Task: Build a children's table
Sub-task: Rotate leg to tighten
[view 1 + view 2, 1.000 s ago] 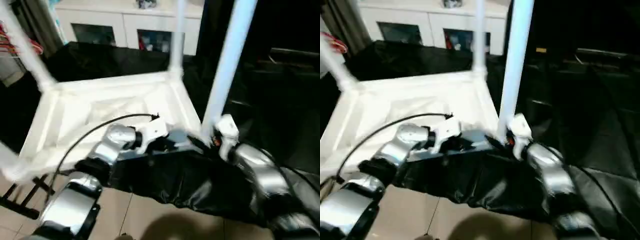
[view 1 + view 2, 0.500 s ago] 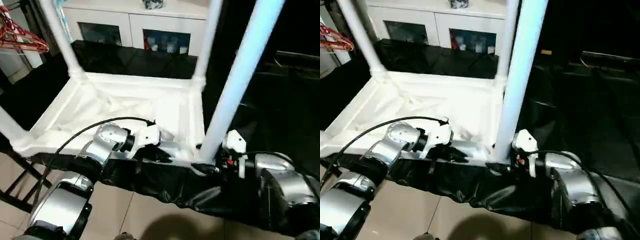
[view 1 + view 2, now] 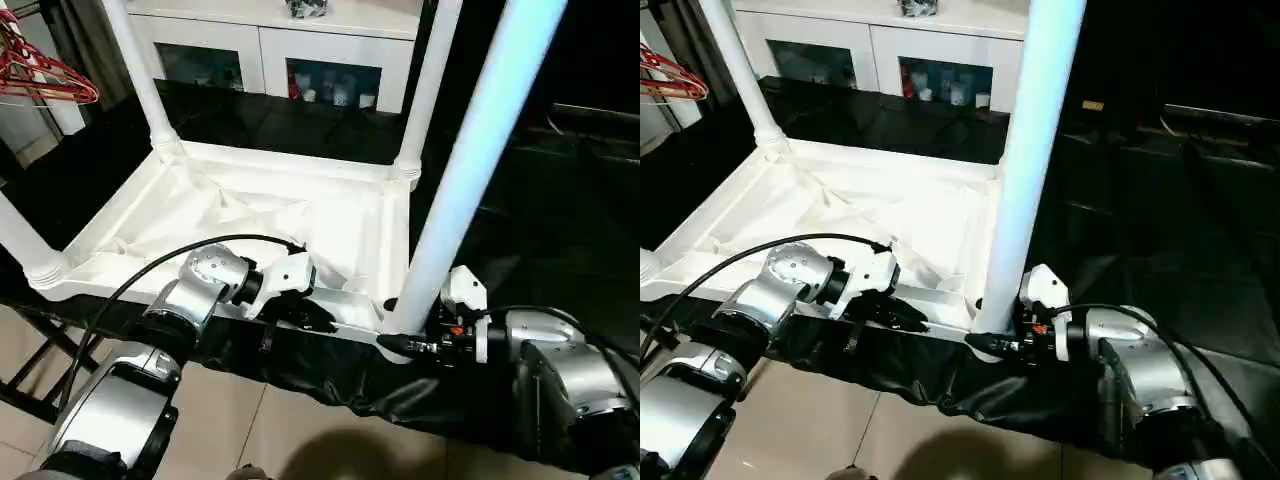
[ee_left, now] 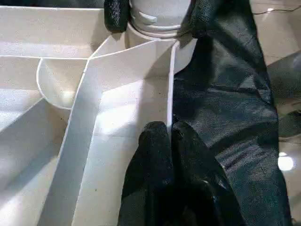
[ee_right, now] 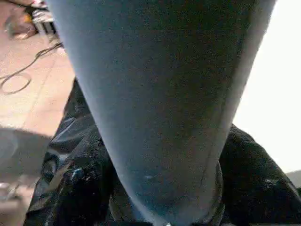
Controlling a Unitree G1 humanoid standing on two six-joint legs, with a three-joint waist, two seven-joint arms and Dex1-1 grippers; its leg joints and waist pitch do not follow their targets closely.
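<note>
The children's table lies upside down on a black-covered surface, its white top [image 3: 250, 215] showing the ribbed underside. Three legs stand in its corner sockets: far left [image 3: 140, 70], far right [image 3: 430, 90] and near left [image 3: 20, 240]. The thick near-right leg [image 3: 470, 170] rises from the near-right corner. My right gripper [image 3: 398, 345] is closed around that leg's base; in the left wrist view its black fingers [image 4: 115, 14] press on both sides of the base collar [image 4: 157, 16]. My left gripper [image 3: 305, 318] is shut on the top's thin near rim [image 4: 170, 84].
A white cabinet with glass doors [image 3: 290, 50] stands behind the table. Red hangers [image 3: 40, 75] hang at far left. Black cloth [image 3: 300, 120] covers the work surface and drapes over its near edge. Tiled floor [image 3: 280, 440] lies below, with a dark frame [image 3: 30, 370] at lower left.
The head camera has shifted and steadied. My right gripper's fingers have narrowed onto the near-right leg's base. The left gripper has stayed pinched on the rim.
</note>
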